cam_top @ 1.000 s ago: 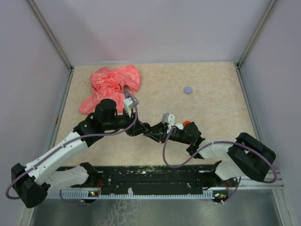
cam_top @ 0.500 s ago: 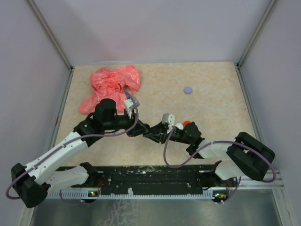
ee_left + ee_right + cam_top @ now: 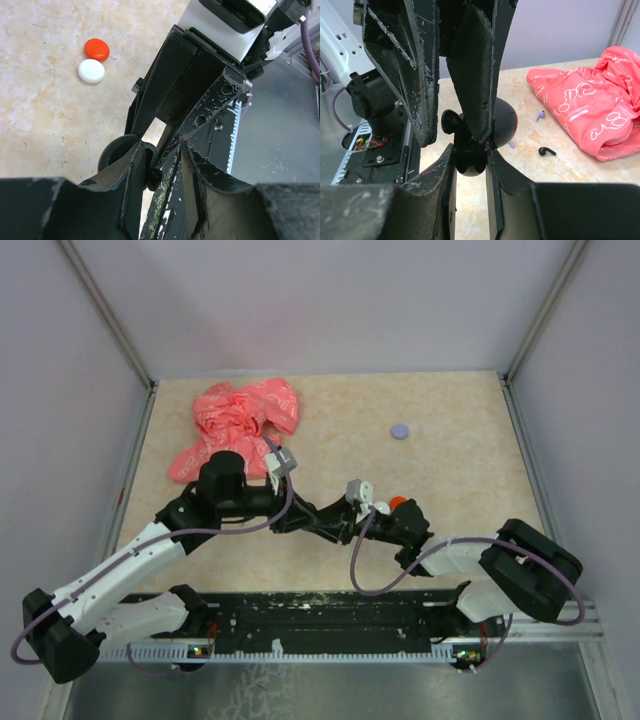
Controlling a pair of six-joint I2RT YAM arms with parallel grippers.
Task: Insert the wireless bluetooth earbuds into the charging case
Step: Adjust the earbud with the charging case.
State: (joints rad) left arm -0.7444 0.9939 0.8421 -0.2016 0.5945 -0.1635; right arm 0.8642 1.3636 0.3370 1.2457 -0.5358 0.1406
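Clamping the one charging case (image 3: 502, 122) mid-table, right gripper (image 3: 470, 154) meets left gripper (image 3: 161, 152) partly open; two loose earbuds (image 3: 539, 116) (image 3: 547, 150) lie beyond.

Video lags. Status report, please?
Left gripper partly open, right gripper shut on black charging case. Black earbud, purple earbud loose beside pink bag. Red disc, white disc lie aside.

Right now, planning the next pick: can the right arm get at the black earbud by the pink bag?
Probably not yet: the right gripper is shut on the black case, with the left gripper crowding in. The earbud itself lies uncovered.
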